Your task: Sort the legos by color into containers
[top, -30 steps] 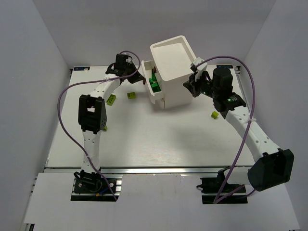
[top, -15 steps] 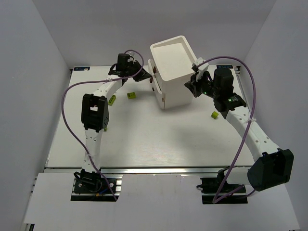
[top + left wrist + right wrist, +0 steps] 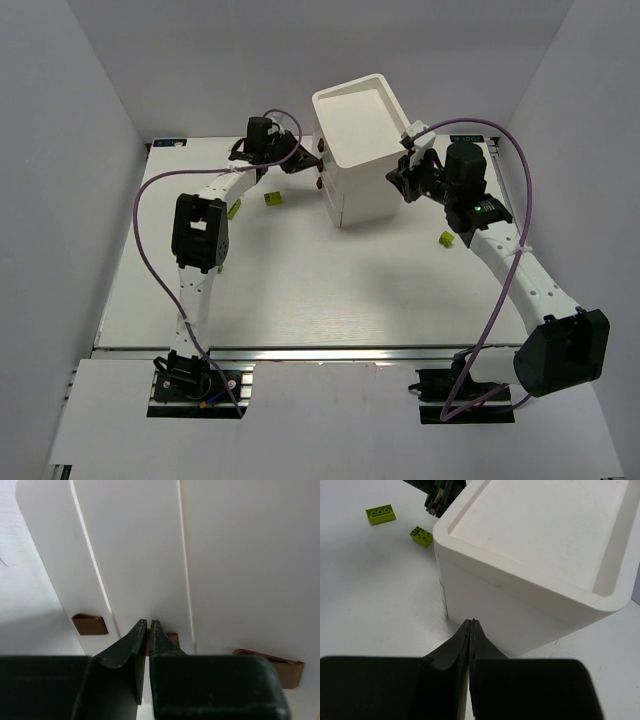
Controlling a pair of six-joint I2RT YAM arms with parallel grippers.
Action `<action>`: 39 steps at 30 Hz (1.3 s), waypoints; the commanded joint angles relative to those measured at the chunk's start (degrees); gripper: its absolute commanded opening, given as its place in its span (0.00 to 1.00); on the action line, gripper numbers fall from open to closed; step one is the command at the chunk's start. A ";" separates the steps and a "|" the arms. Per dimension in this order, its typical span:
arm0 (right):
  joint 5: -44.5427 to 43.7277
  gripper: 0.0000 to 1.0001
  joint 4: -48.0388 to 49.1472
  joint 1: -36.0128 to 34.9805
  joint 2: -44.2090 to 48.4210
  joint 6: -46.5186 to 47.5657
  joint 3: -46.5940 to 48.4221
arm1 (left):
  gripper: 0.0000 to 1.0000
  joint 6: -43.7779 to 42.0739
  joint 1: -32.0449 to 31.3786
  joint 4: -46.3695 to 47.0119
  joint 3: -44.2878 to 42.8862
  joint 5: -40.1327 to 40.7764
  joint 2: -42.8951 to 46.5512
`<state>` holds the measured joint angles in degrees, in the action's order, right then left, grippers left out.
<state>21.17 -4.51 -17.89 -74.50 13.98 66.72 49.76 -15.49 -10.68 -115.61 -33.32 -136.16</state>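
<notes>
Drawer (image 3: pixel 140 555) slid shut, flush; left fingers (image 3: pixel 125 652) seemingly at knob (image 3: pixel 172 638).

A second ago the shallow white pull-out drawer (image 3: pixel 327 170) stood out from the left face of the tall white boxy cabinet (image 3: pixel 360 120), showing green studded bricks. Now it is pushed in flush and those bricks are out of sight. The left claw (image 3: pixel 310 160) has followed it rightward, ending at the drawer's dark brown knob (image 3: pixel 171 639).

Overhead from behind, both wrists close, sharing cabinet (image 3: pixel 360 130)
</notes>
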 commanded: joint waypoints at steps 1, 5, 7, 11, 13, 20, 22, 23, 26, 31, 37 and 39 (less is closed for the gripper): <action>-0.07 0.00 1.96 0.40 1.46 0.35 -0.27 | 0.19 1.12 0.36 1.62 5.80 2.20 4.93; 0.19 0.00 1.70 -0.03 1.64 0.70 -0.71 | 0.46 1.66 1.50 3.04 11.45 5.63 7.92; 0.36 0.00 1.70 0.58 1.64 0.79 -0.80 | 0.51 1.13 1.51 1.11 10.85 5.90 7.31; 0.36 0.00 1.79 0.66 1.55 0.88 -0.89 | 0.55 1.66 1.51 1.71 11.37 4.93 6.35; 0.28 0.00 1.79 0.75 1.37 0.96 -0.89 | 0.55 2.36 1.51 2.50 11.11 3.10 4.95; 0.10 0.00 1.79 1.01 1.29 1.14 -0.98 | 0.58 5.00 1.51 4.43 8.30 -1.56 -0.33; 0.01 0.00 1.70 0.75 1.37 1.23 -0.98 | 0.57 4.91 1.51 5.31 7.86 -2.36 -1.12; -0.07 0.00 1.70 1.01 1.37 1.31 -0.98 | 0.57 5.00 1.51 5.49 8.12 -2.97 -1.39; -0.16 0.00 1.70 1.01 1.37 1.32 -0.98 | 0.57 9.99 2.03 9.78 12.15 -3.86 -1.04; -0.16 0.00 1.79 1.28 1.46 1.14 -1.41 | 0.62 19.92 2.04 11.56 15.68 -1.57 0.28; 0.19 0.00 2.05 1.37 1.37 1.05 -1.33 | 0.65 35.21 2.04 12.15 19.62 -1.57 1.23; 0.19 0.00 2.14 1.54 1.37 1.05 -1.33 | 0.66 40.65 2.04 15.05 23.67 -0.44 2.56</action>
<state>21.12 -4.49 -16.84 -74.48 15.05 65.76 78.78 -13.61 3.44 -96.71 -34.92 -137.08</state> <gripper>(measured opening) 0.017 0.655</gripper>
